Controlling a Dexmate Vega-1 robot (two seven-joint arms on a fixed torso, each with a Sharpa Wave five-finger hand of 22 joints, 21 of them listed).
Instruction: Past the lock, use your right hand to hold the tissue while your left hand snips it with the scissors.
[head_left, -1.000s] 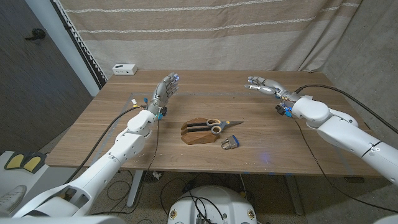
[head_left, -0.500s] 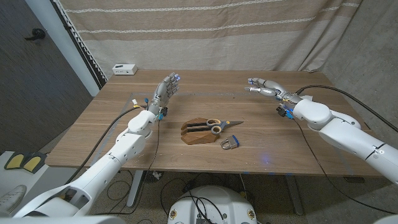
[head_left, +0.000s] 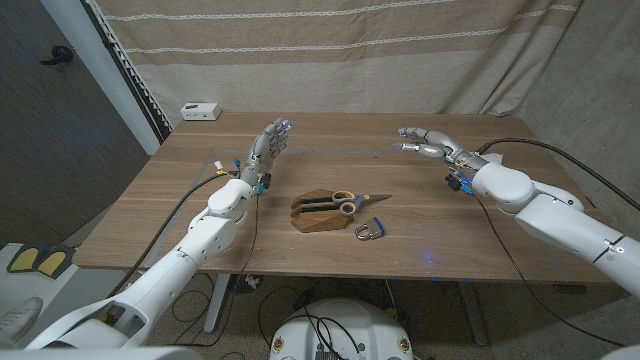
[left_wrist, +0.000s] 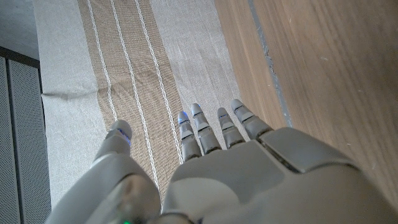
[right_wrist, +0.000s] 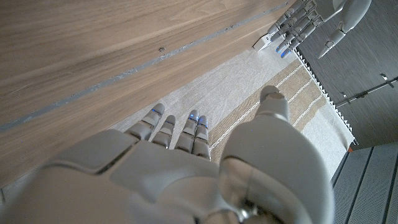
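Left hand (head_left: 268, 145) and right hand (head_left: 424, 141): fingers spread, empty, above bench (head_left: 150, 215) far side. Scissors (head_left: 345, 204) in wooden holder (head_left: 316, 214), padlock (head_left: 369, 231) beside, mid-bench.

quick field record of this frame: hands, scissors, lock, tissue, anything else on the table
left hand: open, raised over the table's far left, holds nothing
right hand: open, raised over the table's far right, holds nothing
scissors: lying on the wooden block, blades pointing toward the robot's right, untouched
padlock: on the table just near-right of the block
tissue: not visible
other: small white box at the far left corner
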